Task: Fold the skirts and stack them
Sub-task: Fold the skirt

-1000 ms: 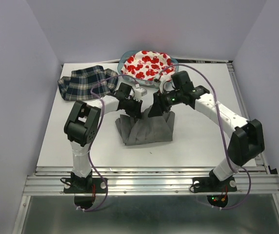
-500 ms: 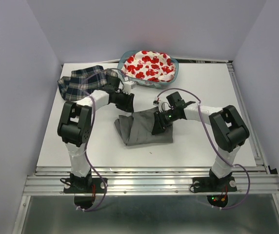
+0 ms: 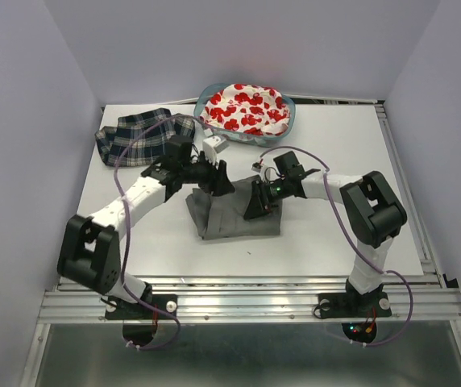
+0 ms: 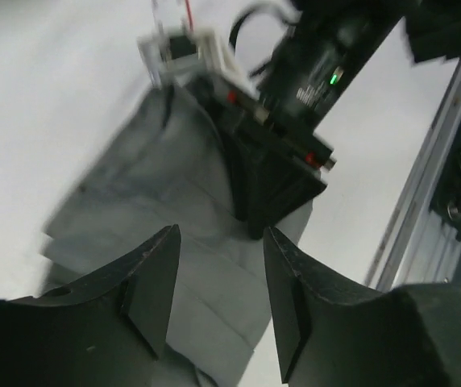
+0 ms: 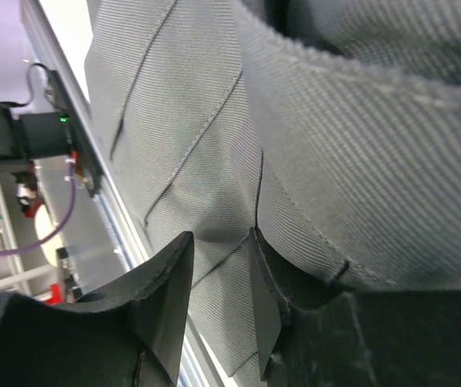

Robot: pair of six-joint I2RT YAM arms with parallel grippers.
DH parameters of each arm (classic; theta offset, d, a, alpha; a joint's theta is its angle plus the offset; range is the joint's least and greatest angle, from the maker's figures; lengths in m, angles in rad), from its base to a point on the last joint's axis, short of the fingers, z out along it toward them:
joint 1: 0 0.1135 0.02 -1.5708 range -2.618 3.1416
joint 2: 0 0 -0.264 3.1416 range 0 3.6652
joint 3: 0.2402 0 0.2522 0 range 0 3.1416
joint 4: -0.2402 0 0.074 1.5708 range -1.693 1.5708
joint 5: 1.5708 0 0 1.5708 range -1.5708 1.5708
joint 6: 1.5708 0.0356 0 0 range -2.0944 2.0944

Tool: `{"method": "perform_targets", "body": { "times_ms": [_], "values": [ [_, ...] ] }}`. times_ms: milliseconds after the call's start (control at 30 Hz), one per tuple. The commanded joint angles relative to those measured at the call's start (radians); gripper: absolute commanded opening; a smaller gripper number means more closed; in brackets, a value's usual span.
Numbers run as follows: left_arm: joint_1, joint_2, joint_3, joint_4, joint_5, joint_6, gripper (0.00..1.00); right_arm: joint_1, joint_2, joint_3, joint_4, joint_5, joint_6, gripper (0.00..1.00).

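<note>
A white bench [image 3: 335, 234] between pale walls [image 3: 21, 121] holds the grey skirt [image 3: 230, 216] at centre. The left end effector [image 4: 221, 235] is open above it. The right end effector [image 5: 218, 238] is narrowly parted against its cloth, grip unclear.

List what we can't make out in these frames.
- Right gripper: right wrist view, fingers tight against the grey skirt; whether a fold is pinched, cannot tell.
- Grey skirt's far edge: top view, left gripper and right arm cover it.
- Pleats: left wrist view, motion blur smears them.
- Basket interior: top view, the red-print skirt covers it.
</note>
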Motion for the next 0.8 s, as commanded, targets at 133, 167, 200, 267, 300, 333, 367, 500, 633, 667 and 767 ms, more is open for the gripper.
{"method": "perform_targets", "body": {
  "times_ms": [133,167,200,267,300,333,367,500,633,667,767],
  "values": [
    [0.025,0.294,-0.038,0.010,0.030,-0.078,0.49,-0.011,-0.121,0.035,0.058,-0.067,0.110,0.42],
    [0.043,0.325,-0.019,-0.004,0.027,-0.080,0.48,-0.011,-0.137,0.054,0.056,-0.064,0.116,0.44],
    [0.051,0.375,-0.010,-0.010,0.027,-0.077,0.45,-0.011,-0.149,0.065,0.058,-0.058,0.126,0.45],
    [0.059,0.416,0.010,-0.027,0.024,-0.069,0.44,-0.011,-0.175,0.102,0.058,-0.023,0.137,0.49],
    [0.057,0.443,0.012,-0.029,0.027,-0.069,0.44,-0.011,-0.172,0.116,0.059,-0.016,0.140,0.49],
    [0.057,0.454,0.013,-0.026,0.030,-0.069,0.44,-0.011,-0.163,0.130,0.061,-0.004,0.140,0.50],
    [0.057,0.468,0.018,-0.023,0.035,-0.069,0.43,-0.011,-0.132,0.160,0.064,0.002,0.145,0.50],
    [0.057,0.479,0.032,-0.021,0.025,-0.069,0.44,-0.011,-0.010,0.205,0.071,0.036,0.122,0.50],
    [0.063,0.483,0.036,-0.024,0.015,-0.038,0.45,-0.027,0.125,0.216,0.073,0.076,0.101,0.47],
    [0.066,0.486,0.035,-0.024,0.006,-0.034,0.45,-0.054,0.174,0.211,0.074,0.100,0.091,0.46],
    [0.089,0.495,0.042,-0.029,-0.030,-0.024,0.45,-0.091,0.241,0.208,0.076,0.140,0.081,0.45]
  ]
}}
